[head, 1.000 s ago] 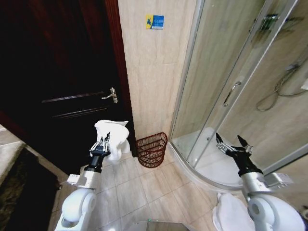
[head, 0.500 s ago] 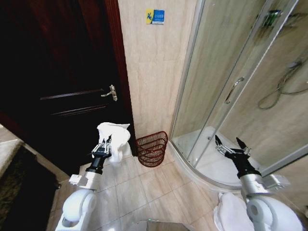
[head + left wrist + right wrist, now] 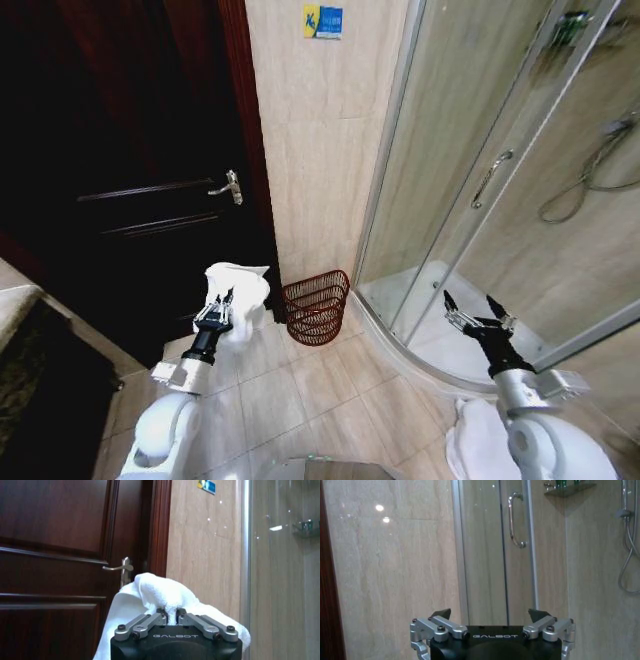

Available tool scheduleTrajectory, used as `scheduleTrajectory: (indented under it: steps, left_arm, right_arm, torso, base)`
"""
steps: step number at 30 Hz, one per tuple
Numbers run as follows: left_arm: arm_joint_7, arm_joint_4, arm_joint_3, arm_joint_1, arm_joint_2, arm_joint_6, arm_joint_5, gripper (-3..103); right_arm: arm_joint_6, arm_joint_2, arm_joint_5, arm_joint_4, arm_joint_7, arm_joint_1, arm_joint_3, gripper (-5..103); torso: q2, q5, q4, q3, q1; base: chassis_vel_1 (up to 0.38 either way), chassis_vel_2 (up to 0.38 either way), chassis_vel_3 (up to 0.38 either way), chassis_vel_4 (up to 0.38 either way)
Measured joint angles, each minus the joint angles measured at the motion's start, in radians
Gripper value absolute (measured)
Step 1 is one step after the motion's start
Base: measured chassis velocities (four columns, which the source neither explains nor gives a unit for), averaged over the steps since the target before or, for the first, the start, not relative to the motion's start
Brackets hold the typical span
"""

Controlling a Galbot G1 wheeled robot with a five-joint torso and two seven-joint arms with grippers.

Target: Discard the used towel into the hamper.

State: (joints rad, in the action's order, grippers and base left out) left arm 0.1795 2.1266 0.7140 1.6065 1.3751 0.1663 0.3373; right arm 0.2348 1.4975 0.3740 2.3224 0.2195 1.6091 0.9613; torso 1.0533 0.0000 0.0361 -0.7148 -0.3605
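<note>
A white towel (image 3: 238, 290) hangs bunched from my left gripper (image 3: 218, 309), which is shut on it at about knee height, left of the hamper. The hamper (image 3: 316, 307) is a small round reddish-brown openwork basket on the tiled floor against the beige wall, between the door and the shower. In the left wrist view the towel (image 3: 160, 596) rises above the shut left gripper (image 3: 171, 614) in front of the dark door. My right gripper (image 3: 476, 312) stands open and holds nothing, low at the right before the shower; in its wrist view the right gripper (image 3: 490, 614) faces the glass shower door.
A dark wooden door (image 3: 130, 160) with a metal handle (image 3: 228, 187) stands at the left. A curved glass shower enclosure (image 3: 500, 180) with a raised white base fills the right. A white bundle (image 3: 478, 448) lies on the floor by my right arm. Tiled floor lies open before the hamper.
The head view has shifted only slightly: the door handle and wall sign sit a little higher in it. My left gripper still holds the towel and the right stays open; the hamper stays where it was.
</note>
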Motion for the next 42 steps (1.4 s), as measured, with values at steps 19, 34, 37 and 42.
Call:
scheduleTrajectory:
  steps: [19, 34, 37, 42]
  left_arm:
    - [-0.022, -0.031, 0.009, -0.017, 0.002, 0.016, -0.007, 7]
    - [-0.022, -0.044, 0.006, -0.022, -0.001, 0.021, -0.005, 7]
    - [-0.025, -0.05, 0.006, -0.033, -0.008, 0.017, -0.005, 7]
    - [-0.026, -0.053, 0.0, -0.036, -0.013, 0.01, -0.005, 7]
  right_arm:
    - [-0.171, 0.06, -0.191, -0.086, -0.034, -0.025, -0.063, 100]
    - [-0.149, -0.021, -0.121, -0.065, -0.254, 0.046, -0.375, 100]
    - [-0.249, -0.019, -0.259, -0.127, -0.238, 0.054, -0.401, 100]
    - [-0.274, -0.016, -0.276, -0.152, -0.19, 0.064, -0.378, 100]
  torso:
    - [-0.09, 0.0, 0.0, 0.05, 0.04]
    - [-0.157, -0.0001, 0.0002, 0.087, 0.07]
    - [-0.178, -0.0001, 0.0, 0.099, 0.079]
    - [-0.195, -0.0001, 0.0, 0.109, 0.086]
  base:
    - [0.0, 0.0, 0.0, 0.0]
    - [0.0, 0.0, 0.0, 0.0]
    - [0.0, 0.0, 0.0, 0.0]
    - [0.0, 0.0, 0.0, 0.0]
